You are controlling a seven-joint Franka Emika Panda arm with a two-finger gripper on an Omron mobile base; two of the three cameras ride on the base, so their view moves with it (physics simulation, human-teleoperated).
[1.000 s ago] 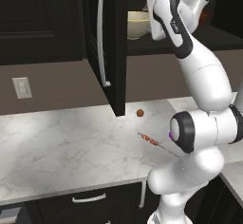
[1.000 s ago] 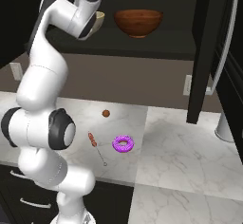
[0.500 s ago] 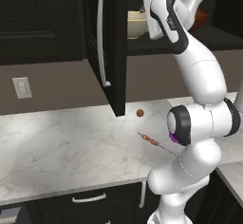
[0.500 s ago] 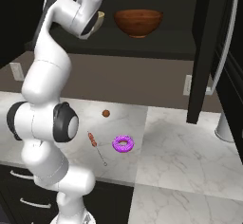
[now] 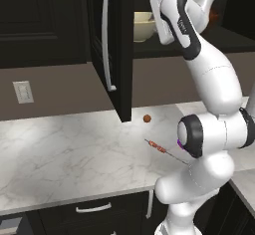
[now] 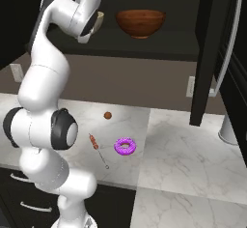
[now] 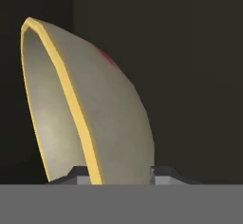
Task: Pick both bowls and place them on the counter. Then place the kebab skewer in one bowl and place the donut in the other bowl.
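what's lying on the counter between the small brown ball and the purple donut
Only bare white marble counter lies between the small brown ball and the purple-iced ring donut in the right base view; the thin metal kebab skewer lies off to the side.

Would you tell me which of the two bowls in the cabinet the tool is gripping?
The cream bowl: the tool pinches its yellow rim. The brown bowl sits apart, untouched.

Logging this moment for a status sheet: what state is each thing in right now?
Cream bowl: on the cabinet shelf, rim between the pincer's fingers.
Pincer: closed on the cream bowl's rim.
Brown bowl: upright on the shelf, untouched.
Cabinet door: open.
Kebab skewer: lying flat on the counter.
Donut: flat on the counter, beside the skewer.
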